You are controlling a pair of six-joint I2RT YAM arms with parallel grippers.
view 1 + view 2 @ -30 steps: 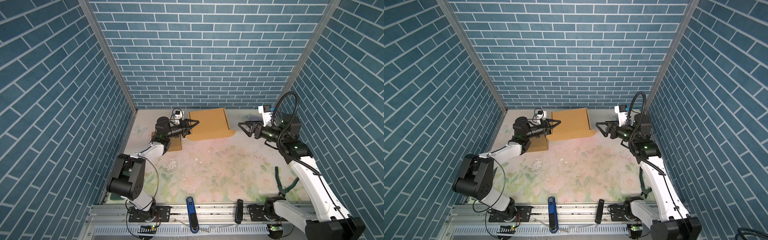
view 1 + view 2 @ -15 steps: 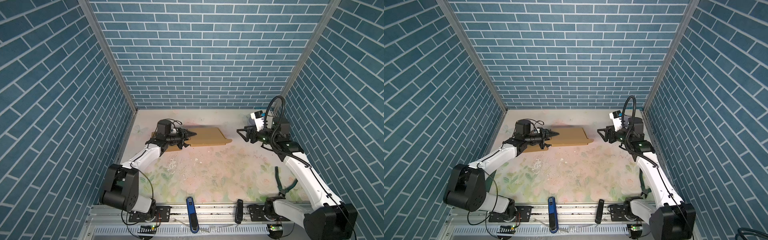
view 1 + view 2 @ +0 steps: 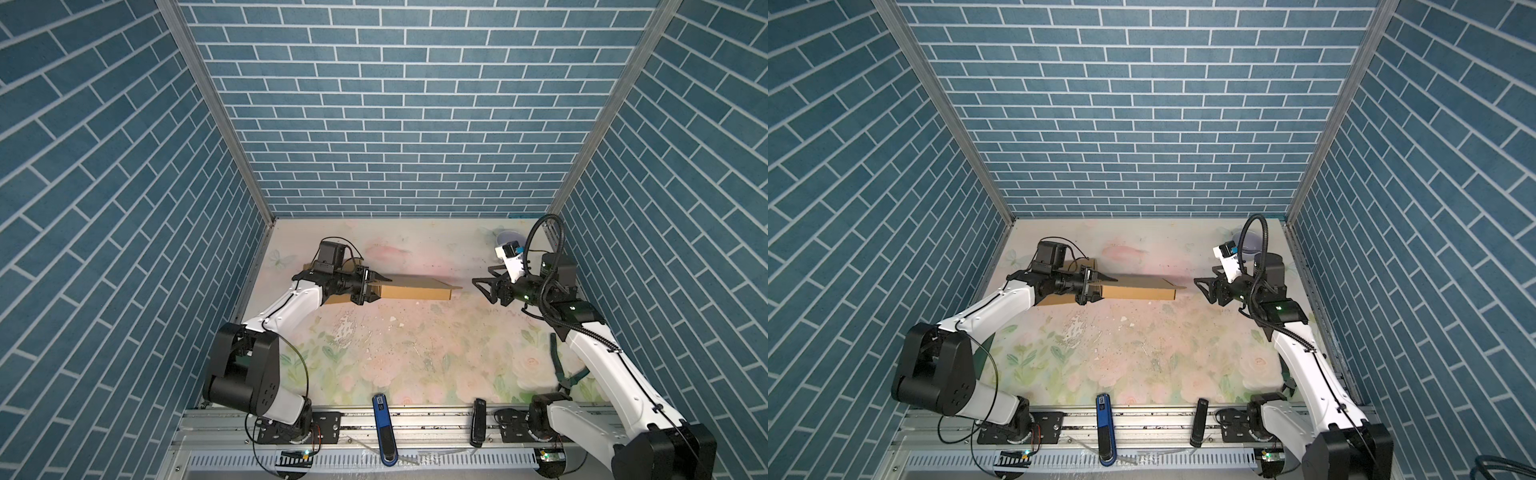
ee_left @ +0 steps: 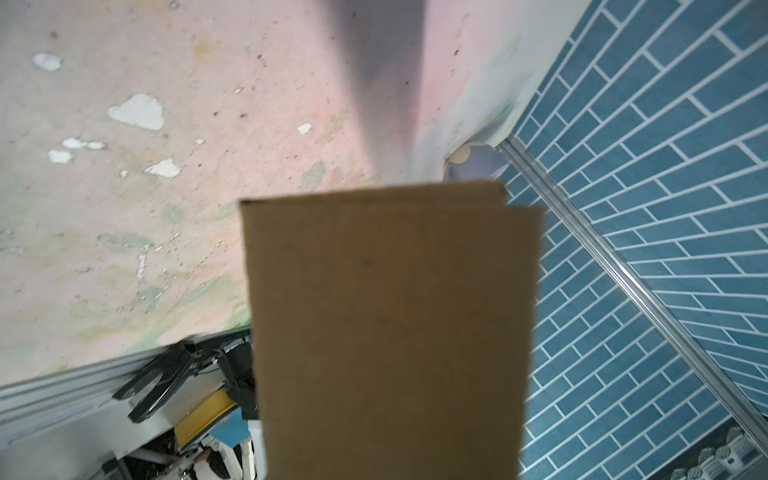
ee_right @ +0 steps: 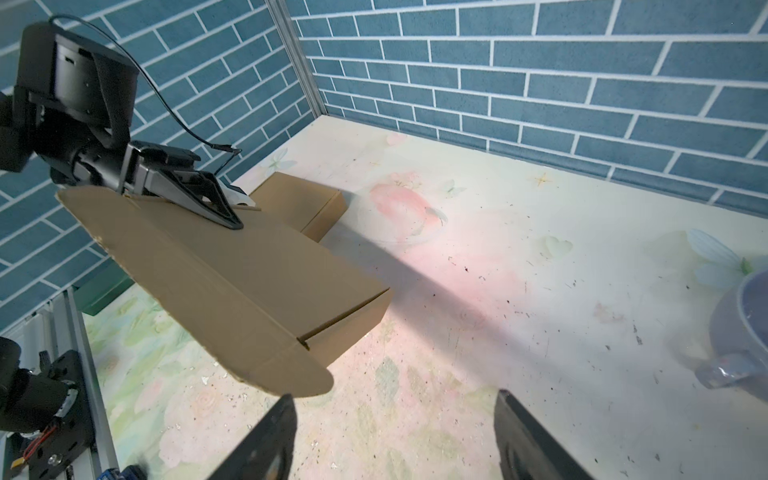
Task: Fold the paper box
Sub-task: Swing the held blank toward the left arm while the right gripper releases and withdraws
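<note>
Lowered from its earlier upward tilt, the paper box [image 3: 415, 293] now sits level, one end clamped by the left gripper [image 3: 380, 289]; the right gripper [image 5: 395, 397] gapes just past its free end, apart.

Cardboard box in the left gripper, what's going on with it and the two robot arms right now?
The left gripper is clamped on one end of a partly folded cardboard box, holding it roughly level above the table. The right gripper is open and sits just short of the box's free end, not touching it. A second, closed cardboard box rests on the table near the left gripper.
</note>
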